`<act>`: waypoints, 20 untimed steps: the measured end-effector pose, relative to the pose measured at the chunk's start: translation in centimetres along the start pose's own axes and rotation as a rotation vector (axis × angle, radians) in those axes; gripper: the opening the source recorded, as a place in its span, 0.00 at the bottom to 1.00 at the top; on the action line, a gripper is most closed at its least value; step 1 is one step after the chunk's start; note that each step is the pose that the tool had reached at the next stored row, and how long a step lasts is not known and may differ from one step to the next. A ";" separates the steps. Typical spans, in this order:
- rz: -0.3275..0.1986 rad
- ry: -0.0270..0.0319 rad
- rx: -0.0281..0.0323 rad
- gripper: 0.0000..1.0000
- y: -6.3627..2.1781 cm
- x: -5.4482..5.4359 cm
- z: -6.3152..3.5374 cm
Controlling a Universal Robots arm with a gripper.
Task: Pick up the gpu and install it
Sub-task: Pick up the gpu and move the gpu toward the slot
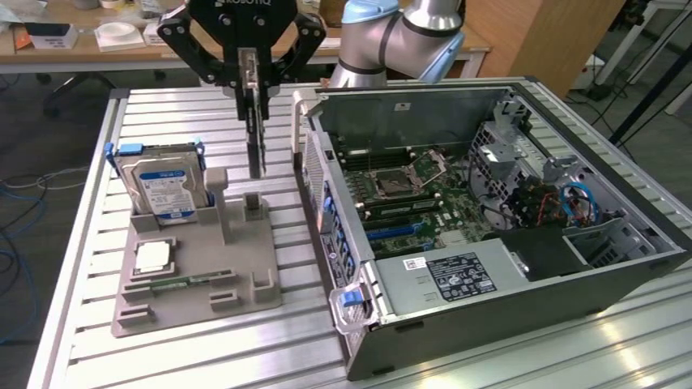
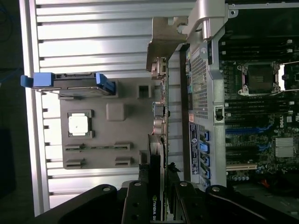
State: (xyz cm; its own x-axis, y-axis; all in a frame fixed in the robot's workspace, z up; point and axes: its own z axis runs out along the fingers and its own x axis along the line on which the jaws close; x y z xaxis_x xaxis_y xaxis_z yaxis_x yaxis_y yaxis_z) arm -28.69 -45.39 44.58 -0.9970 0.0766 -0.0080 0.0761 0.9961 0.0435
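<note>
Ribbed table (image 1: 194, 356) of bright bare metal; fixture (image 1: 184, 306) matt grey plastic; gpu (image 1: 256, 142) dull black; claw (image 1: 252, 79) matt black.

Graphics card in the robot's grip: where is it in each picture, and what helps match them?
Exterior view: the graphics card hangs edge-on in the jaws, a thin dark strip above the gray stand, to the exterior view's left of the open computer case.
Wrist view: the graphics card runs out from the jaws, between the gray stand and the computer case.
Shared landmark: the hard drive with blue handles, upright on the stand.
</note>
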 end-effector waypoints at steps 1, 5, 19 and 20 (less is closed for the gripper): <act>0.000 0.0000 0.0000 0.26 0.02 -0.2 0.00; 0.000 0.0003 0.0001 0.26 0.09 -1.2 0.01; 0.000 0.0008 0.0001 0.26 0.37 -4.9 0.05; 0.000 0.0008 0.0002 0.26 0.40 -5.3 0.06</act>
State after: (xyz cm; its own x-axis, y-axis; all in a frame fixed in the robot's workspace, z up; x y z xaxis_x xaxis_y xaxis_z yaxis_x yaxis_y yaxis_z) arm -23.39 -45.39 44.59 -0.9971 0.0764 -0.0072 0.0760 0.9962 0.0434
